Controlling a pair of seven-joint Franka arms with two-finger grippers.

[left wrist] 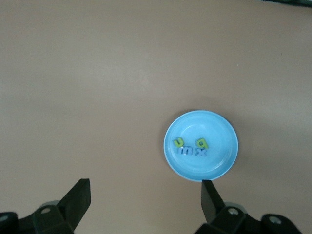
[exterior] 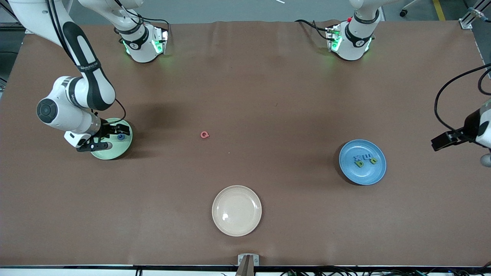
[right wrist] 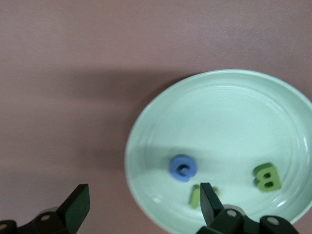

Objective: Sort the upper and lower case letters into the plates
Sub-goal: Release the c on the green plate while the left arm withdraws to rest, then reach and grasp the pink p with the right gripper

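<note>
Brown bench point(exterior: 268, 96), seen from the front camera.

Right tool point(exterior: 100, 138): over the mint green plate point(exterior: 119, 151), at the right arm's end of the bench, about 9 o'clock from bench centre. Its fingers stand apart and grip nothing; the right wrist view shows both black fingers point(right wrist: 78, 207) spread with bare space between them. In that plate lie a blue C point(right wrist: 183, 168), a green B point(right wrist: 267, 176) and a further green letter point(right wrist: 195, 196), partly hidden by a finger and not legible. The three lie apart from one another. The right arm's forearm carries dark lettering, too small to read.

Left tool point(left wrist: 145, 202): moving at the left arm's end of the bench, about 3 o'clock from centre, with its fingers wide apart and nothing between them. The blue plate point(exterior: 378, 174) lies on the bench near it. That plate holds four letters in a tight cluster: a blue m point(left wrist: 185, 151) and a blue x point(left wrist: 201, 152) side by side, a green n point(left wrist: 178, 142) and a green d point(left wrist: 202, 143) just beside them.

The red Q point(exterior: 205, 134) lies alone on the bare bench between the two plates, nearer the mint one, about 10 o'clock from centre.

The cream plate point(exterior: 236, 210) sits at 6 o'clock, nearest the front camera, with no letters in it.
</note>
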